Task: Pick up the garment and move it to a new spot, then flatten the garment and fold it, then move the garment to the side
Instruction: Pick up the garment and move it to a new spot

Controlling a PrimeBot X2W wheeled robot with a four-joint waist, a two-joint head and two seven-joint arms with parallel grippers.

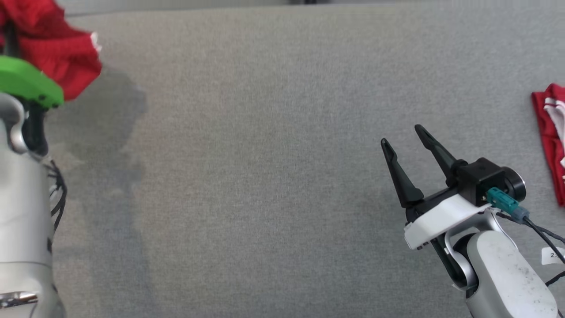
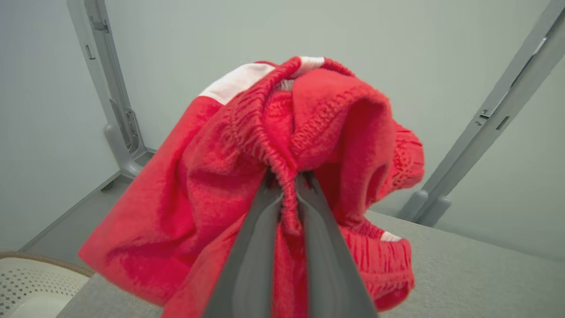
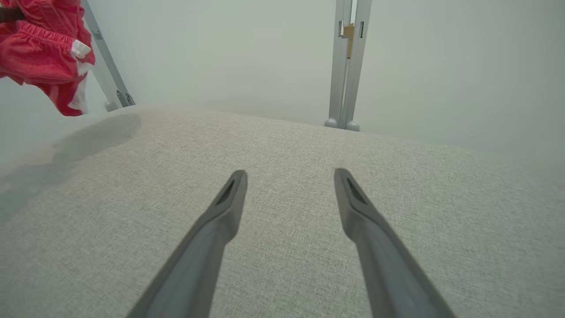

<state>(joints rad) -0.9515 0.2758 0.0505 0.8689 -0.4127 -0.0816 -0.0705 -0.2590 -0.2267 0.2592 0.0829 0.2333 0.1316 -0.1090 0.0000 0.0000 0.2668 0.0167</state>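
Two red pieces: the head view has the garment point(image 1: 57, 57) bunched in the upper left corner of the frame. An other red piece point(image 1: 549, 145) with white stripes lies at the right edge, well apart.
Left gripper point(image 2: 289, 181): narrow, its dark fingers nipped on a gathered fold of the garment's elastic band. The left wrist view gives this grip. In the head view the cloth and a green mount point(image 1: 26, 84) cover the fingers.
Right gripper point(image 1: 401, 135): wide, nothing between its fingers, at the lower right of the head view. In its own wrist view the fingers point(image 3: 220, 221) spread over the bare grey table point(image 3: 282, 145).
Garment, place: upper left of the right wrist view, hanging above the table. Its shadow falls on the weave below, apart from the cloth.
Garment, lie: crumpled, so I can't make out a clear long axis. In the left wrist view the band runs up the frame from the fingertips to a white patch at the top. In the right wrist view a loose end with white trim droops downward.
Left wrist extras: a pale perforated basket point(image 2: 26, 282) at the lower left and grey posts point(image 2: 110, 88) behind.
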